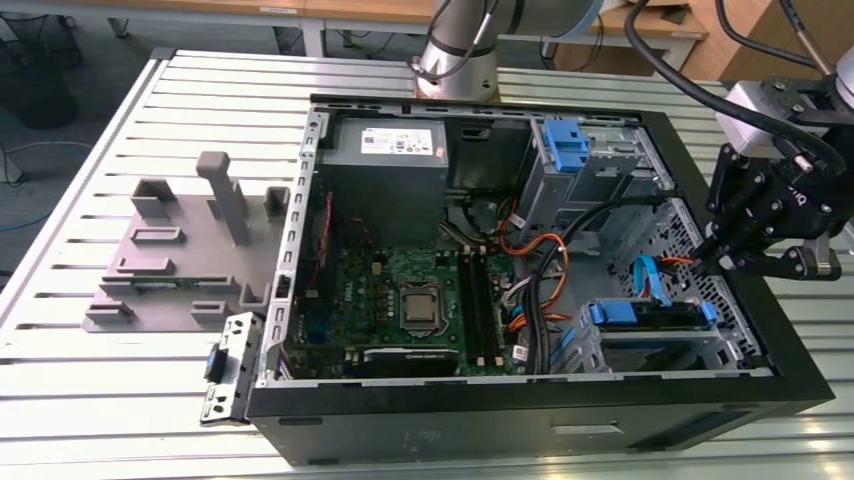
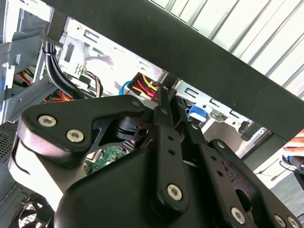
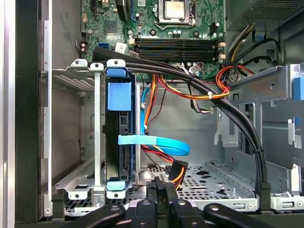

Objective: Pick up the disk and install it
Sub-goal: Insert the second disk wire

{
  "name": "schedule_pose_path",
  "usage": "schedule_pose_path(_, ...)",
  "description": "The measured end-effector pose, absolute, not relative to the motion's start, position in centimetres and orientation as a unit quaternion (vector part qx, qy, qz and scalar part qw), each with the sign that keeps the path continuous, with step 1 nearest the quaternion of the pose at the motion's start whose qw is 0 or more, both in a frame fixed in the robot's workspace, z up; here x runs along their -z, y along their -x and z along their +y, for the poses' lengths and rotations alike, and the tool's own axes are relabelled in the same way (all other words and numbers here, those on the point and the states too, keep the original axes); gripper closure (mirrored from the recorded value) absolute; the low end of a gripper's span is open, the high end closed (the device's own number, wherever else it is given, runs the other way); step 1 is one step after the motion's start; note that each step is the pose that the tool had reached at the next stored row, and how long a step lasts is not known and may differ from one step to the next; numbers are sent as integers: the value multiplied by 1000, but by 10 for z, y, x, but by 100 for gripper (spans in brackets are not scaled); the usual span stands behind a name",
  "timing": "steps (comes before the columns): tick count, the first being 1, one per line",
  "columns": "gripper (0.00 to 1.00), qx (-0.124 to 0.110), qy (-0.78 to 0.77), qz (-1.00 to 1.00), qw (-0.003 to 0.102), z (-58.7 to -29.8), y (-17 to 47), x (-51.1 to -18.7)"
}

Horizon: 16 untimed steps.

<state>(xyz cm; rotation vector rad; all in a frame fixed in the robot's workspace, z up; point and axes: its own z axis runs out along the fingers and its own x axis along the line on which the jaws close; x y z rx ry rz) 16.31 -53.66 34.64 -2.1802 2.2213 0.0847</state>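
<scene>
In the exterior view, an open computer case (image 1: pixel 534 420) lies on a slatted metal table (image 1: pixel 80 400). The gripper (image 1: pixel 727 262) hangs over the case wall on the exterior view's right, with its tips pointing down into the case. The disk (image 1: pixel 647 313) sits in the drive cage (image 1: pixel 667 350) in the case corner just below the gripper, and the blue carrier around it can be seen. A blue data cable (image 1: pixel 650 280) rises from it. The motherboard (image 1: pixel 420 300) is in the middle of the case. The grey power supply (image 1: pixel 387 150) is at the far side, with a bare blue bracket (image 1: pixel 567 145) in another bay near it. A grey plastic fixture (image 1: pixel 187 250) stands on the table, right beside the case, on the exterior view's left.

In the second wrist view, the gripper (image 2: pixel 161 92) is very close to the camera. Its two black fingers (image 2: pixel 164 123) meet at the tips and nothing is between them. Behind the tips is a bundle of red and yellow wires (image 2: pixel 145 85), under the black case edge (image 2: pixel 190 42).

In the first wrist view, the gripper (image 3: pixel 159 183) is closed and empty, just beside an orange-and-red wire plug (image 3: pixel 176 172). The disk (image 3: pixel 118 95) stands on its edge inside the drive cage (image 3: pixel 76 183), apart from the gripper. The blue data cable (image 3: pixel 156 142) goes out from its side.
</scene>
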Motion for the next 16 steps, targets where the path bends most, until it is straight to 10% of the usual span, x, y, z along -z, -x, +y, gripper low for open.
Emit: schedule_pose_path(16, 81, -25, 700, 713, 16, -539, -151, -346)
